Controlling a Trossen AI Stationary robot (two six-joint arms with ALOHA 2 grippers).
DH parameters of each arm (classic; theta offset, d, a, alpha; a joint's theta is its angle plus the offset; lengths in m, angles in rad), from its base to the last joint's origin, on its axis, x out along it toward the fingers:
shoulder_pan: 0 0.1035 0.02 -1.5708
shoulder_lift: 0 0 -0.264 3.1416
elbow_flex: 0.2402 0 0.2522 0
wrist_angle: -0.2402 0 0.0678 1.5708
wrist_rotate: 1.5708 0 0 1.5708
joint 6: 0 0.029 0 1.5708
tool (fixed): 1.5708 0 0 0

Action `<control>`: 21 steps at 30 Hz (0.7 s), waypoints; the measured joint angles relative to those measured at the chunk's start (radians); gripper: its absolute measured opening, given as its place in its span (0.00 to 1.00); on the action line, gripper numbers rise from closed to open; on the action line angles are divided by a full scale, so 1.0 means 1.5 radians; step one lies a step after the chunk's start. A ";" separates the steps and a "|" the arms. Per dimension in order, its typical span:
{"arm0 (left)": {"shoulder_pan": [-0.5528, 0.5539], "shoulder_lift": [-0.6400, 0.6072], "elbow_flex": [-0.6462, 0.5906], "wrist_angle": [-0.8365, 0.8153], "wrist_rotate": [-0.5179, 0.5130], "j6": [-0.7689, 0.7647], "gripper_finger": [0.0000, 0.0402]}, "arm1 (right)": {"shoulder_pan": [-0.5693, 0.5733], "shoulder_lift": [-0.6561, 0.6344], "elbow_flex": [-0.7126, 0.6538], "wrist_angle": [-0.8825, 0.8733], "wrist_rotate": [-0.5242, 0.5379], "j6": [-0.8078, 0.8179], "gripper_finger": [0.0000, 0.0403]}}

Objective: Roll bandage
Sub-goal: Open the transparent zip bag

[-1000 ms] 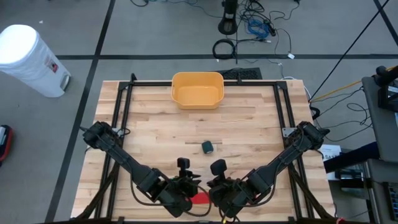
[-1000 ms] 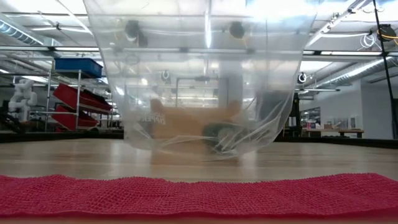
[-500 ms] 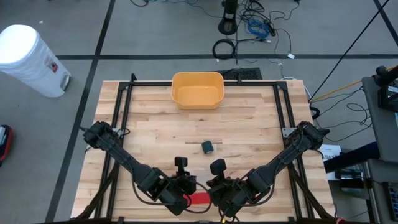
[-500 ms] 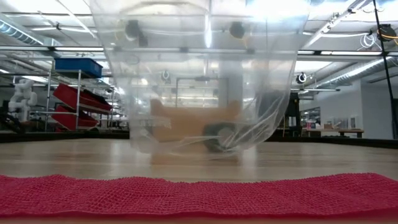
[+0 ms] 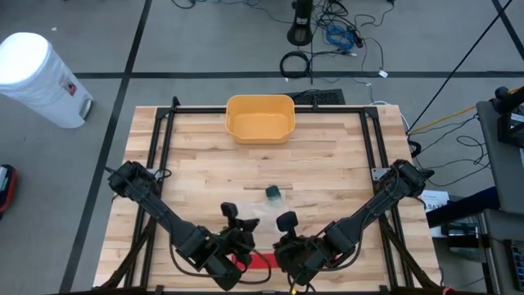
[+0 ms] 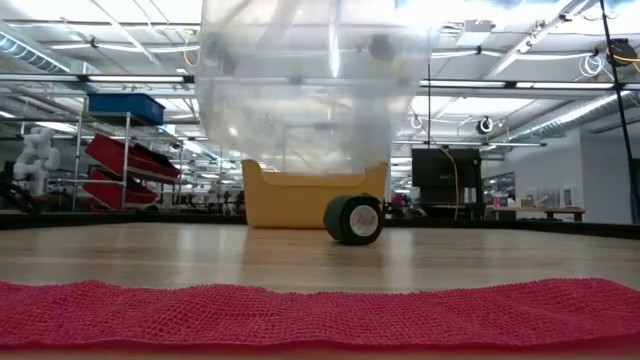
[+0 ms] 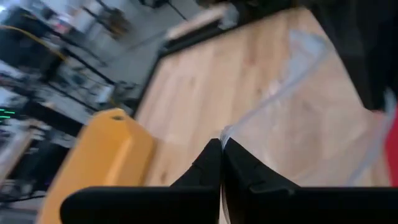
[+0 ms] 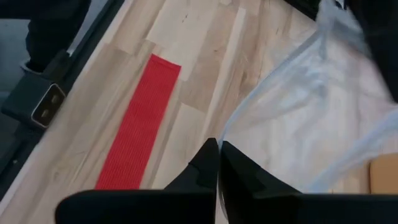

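A clear plastic bag hangs above the table's near middle, held up between my two grippers. My left gripper and my right gripper are both shut on it. A flat red bandage strip lies on the wood along the near edge, beneath the grippers. A dark green bandage roll lies on its side at the table's middle. A yellow bin stands at the far middle. My left gripper pinches an edge of the clear bag between its two shut fingers, pointing slightly downward toward the far side. The film spreads away from the fingertips, clear of the table. My right gripper pinches another edge of the bag between its shut fingers, slanting down from the near side. The bag spreads out beyond them, above the wood.
A black frame runs along the table's left, right and far sides. Bare wood lies between the green roll and the yellow bin. A white cylinder stands on the floor off the table's far left.
My left gripper has turned and tipped toward the table's left. The bag's lower part, which hung down to the table in front of the bin and the green roll, has swung up clear of them. The roll and the red strip have stayed in place.
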 joint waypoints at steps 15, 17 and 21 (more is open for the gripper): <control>-0.021 0.000 0.000 -0.125 -0.028 -0.140 0.01 | -0.057 0.020 -0.017 0.013 -0.005 0.085 0.08; -0.021 0.000 0.000 -0.207 -0.024 -0.212 0.01 | -0.064 0.031 -0.019 0.005 -0.006 0.082 0.10; -0.021 0.000 0.000 -0.325 -0.024 -0.331 0.01 | -0.075 0.039 -0.019 0.006 -0.015 0.076 0.14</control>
